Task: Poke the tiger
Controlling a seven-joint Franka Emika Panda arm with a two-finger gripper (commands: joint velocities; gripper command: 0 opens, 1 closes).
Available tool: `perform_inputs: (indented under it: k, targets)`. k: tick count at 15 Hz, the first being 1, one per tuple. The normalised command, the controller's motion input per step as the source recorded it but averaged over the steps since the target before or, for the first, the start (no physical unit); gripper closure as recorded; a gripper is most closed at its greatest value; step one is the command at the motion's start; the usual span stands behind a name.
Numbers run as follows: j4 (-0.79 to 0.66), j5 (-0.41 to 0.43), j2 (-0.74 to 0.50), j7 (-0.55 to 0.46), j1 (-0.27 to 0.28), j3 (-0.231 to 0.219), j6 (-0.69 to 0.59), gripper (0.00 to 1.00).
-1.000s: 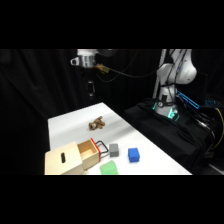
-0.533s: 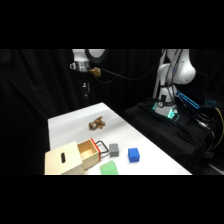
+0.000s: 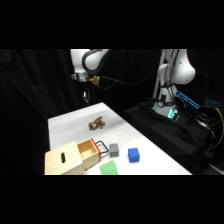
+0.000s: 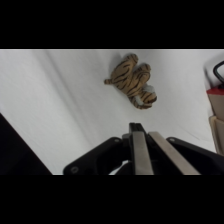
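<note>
Above table's far edge — gripper (image 3: 86,96) hangs vertical | fingers (image 4: 141,152) pressed together, holding nothing | tiger (image 3: 97,123) below, apart

A robotics lab: black drapes (image 3: 30,90), white table (image 3: 65,125), mounted arm (image 3: 175,70).

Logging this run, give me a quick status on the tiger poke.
Gripper shut, high above the table's far end. Tiger lying on the white table, untouched. Nothing between them; wooden box and blue cube sit off to the near side.

wooden box (image 3: 70,159), grey cube (image 3: 114,149), blue cube (image 3: 133,154)
</note>
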Motion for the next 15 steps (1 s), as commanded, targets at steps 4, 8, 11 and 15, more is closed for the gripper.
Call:
perform_inputs:
  k: [4, 8, 11, 15]
  targets:
    - [-0.12, 0.150, 0.03, -0.06, -0.079, 0.070, 0.20, 0.90]
    - [-0.20, 0.172, -0.02, -0.11, -0.082, 0.097, 0.28, 0.91]
    - [-0.14, 0.228, 0.08, -0.15, -0.103, 0.132, 0.32, 0.91]
    - [-0.03, 0.222, 0.18, -0.17, -0.115, 0.155, 0.28, 0.92]
